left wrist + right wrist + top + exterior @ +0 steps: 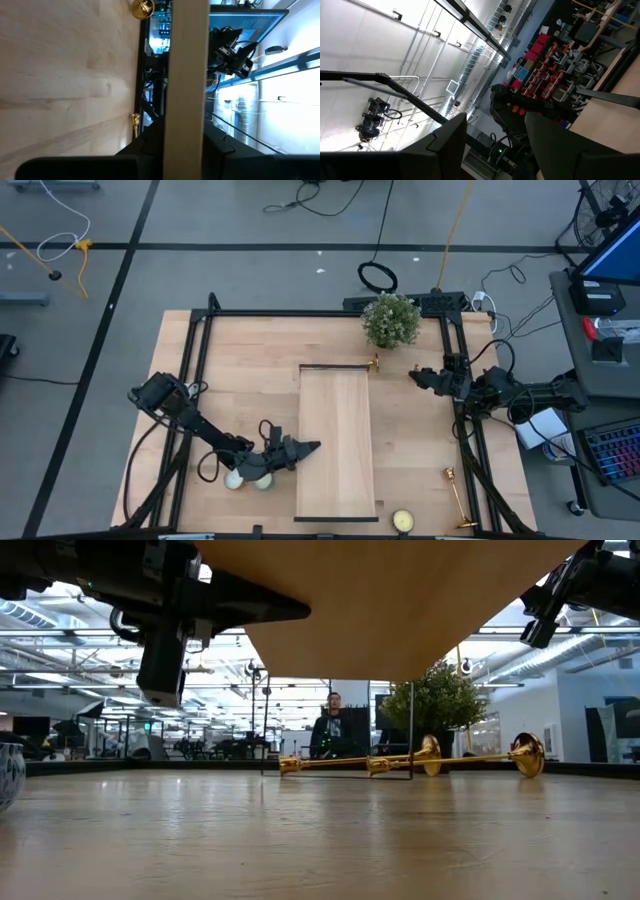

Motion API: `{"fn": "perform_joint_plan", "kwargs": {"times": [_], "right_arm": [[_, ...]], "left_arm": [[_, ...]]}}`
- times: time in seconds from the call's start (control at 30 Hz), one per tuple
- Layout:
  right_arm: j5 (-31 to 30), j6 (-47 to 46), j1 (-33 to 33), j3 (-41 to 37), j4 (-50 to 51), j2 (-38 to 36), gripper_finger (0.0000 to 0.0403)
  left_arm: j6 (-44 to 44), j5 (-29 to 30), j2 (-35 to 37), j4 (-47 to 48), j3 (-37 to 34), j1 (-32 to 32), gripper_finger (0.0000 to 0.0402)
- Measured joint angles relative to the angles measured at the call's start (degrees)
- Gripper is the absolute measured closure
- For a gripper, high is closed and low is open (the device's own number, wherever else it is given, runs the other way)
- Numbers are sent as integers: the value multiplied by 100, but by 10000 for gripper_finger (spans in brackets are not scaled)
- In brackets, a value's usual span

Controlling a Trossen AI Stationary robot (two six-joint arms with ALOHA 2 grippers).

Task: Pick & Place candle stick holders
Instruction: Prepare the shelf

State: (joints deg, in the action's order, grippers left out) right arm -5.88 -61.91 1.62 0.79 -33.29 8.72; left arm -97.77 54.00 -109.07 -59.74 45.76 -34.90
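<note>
- Left claw (312,446) at the left long edge of the raised wooden board (338,442), near the front of the surface (250,370); the left wrist view shows its fingers either side of the board's edge, clamped on it.
- Right claw (413,377) hovers at the right rear, beside the potted plant (391,320); fingers apart, nothing between them.
- One candle stick holder (458,498) lies flat at the front right, well apart from both claws.
- A second gold candlestick (375,363) sits at the board's far right corner, near the right claw.
- Pale round candles (248,479) lie under the left arm; another candle (403,520) at the front edge.
</note>
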Motion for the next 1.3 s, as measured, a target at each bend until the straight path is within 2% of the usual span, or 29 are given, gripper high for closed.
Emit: {"fn": "perform_joint_plan", "kwargs": {"times": [0.13,0.33,0.5,0.7,1.03,1.2,1.3], "right_arm": [[-1,-2,1,1,-1,-1,200],[0,-55,0,0,56,-1,200],[1,-96,-1,-1,104,0,200],[1,-111,0,1,155,-1,199],[1,-110,0,1,215,1,199],[1,-109,0,-2,217,-1,199],[1,-109,1,1,231,-1,199]], "left_arm": [[170,-136,76,17,0,85,318],[127,-1103,214,457,0,288,318],[94,-1480,220,476,0,392,318],[102,-2246,222,568,0,516,318],[146,-3201,222,564,1,706,318],[-3,-3318,222,568,9,805,314],[-215,-3290,222,738,11,882,286]]}}
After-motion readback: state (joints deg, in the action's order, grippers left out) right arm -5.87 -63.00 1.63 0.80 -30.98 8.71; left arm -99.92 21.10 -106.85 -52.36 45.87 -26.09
